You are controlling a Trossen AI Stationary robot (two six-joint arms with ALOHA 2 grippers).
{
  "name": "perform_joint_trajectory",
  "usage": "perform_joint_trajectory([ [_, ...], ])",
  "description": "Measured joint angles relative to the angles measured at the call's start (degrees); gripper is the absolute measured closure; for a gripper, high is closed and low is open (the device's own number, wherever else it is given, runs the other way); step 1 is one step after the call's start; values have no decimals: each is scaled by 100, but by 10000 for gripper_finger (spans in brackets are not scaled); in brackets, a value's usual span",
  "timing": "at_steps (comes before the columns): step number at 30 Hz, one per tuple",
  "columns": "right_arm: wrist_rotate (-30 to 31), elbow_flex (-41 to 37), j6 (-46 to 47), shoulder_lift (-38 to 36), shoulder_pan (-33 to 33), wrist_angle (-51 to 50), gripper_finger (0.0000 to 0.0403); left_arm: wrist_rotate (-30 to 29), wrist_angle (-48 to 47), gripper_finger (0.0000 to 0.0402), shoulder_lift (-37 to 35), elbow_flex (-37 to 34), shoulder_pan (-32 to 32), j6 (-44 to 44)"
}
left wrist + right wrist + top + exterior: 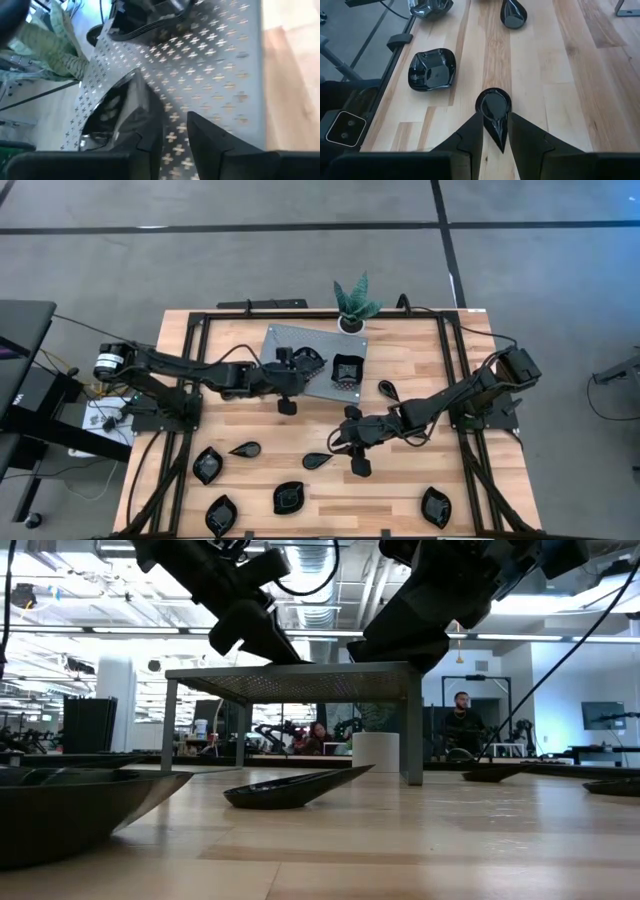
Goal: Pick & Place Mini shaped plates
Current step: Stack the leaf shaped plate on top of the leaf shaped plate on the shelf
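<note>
Your left claw (pixel 312 366) was up over the grey metal stand (pixel 290 345) at the back of the counter (pixel 470 480), opening, with nothing in it, beside a glossy black plate (pixel 117 117) that sat right at the stand's perforated top. Another square plate (pixel 346 368) sat on the stand just beside it, and the little potted plant (pixel 354 304) stood right behind the stand.

Your right claw (pixel 495 131) was well above the middle of the counter, fingers (pixel 470 135) spread above the tail of a teardrop plate (pixel 494 111), not pinching it. In that wrist view a square wavy plate (pixel 432 69) lay near it and another teardrop plate (pixel 513 13) farther off.

The rest of the plates were scattered along the front of the counter, like the leaf plate (pixel 436 507) at the front right and the square one (pixel 290 498) in the front middle.

No readable brands, labels or writing on any of the things.
</note>
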Motion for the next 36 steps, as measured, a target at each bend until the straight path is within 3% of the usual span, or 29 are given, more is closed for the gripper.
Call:
perform_joint_trajectory([
  [5,0,0,-7,0,0,-25,317,-15,20,307,-227,-1,-568,-162],
  [10,0,-2,-9,0,0,-90,317,-80,-43,307,-675,-1,-1604,-1142],
  [16,0,-1,-169,-2,-5,-108,317,1123,-84,307,-751,-109,-3024,-3787],
  [19,-2,-2,-210,-2,-26,-92,317,929,-55,307,-372,-123,-3701,-5510],
  [22,-2,-2,-232,-2,-91,8,317,772,39,307,183,-126,-4161,-6333],
  [27,0,-2,-497,-2,-142,601,317,726,-204,307,905,-130,-4501,-6750],
  [36,-2,0,-511,-4,-70,912,317,586,-243,307,1557,-130,-4353,-9222],
])
